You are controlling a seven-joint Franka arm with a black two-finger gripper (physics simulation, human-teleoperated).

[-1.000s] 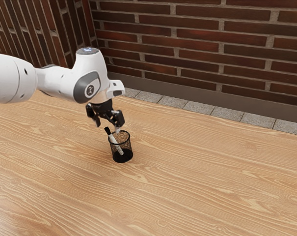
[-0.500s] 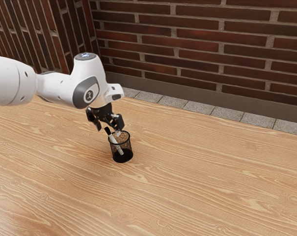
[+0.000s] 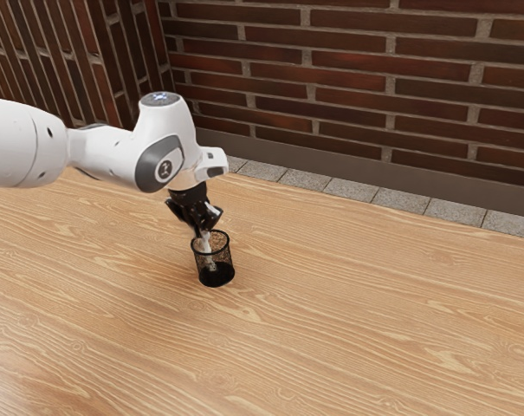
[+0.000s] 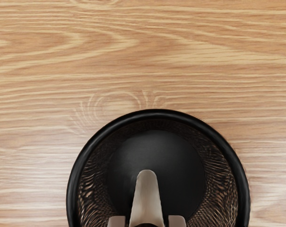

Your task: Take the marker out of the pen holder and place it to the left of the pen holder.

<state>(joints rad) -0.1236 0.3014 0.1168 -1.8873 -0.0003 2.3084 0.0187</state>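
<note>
Marker (image 4: pixel 146 201) inside pen holder (image 4: pixel 157 112), in from table's (image 3: pixel 357 303) wall-side edge; gripper (image 3: pixel 203 227) narrowed to marker's width, gripping it. Lift straight, clear, then sideways.

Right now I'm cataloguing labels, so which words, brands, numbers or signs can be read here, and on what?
Nothing is legible.
Round badge on the arm: pale sign, too small to read.
Bluish marks atop the arm: too small.
Marker, pen holder: no lettering visible.
</note>
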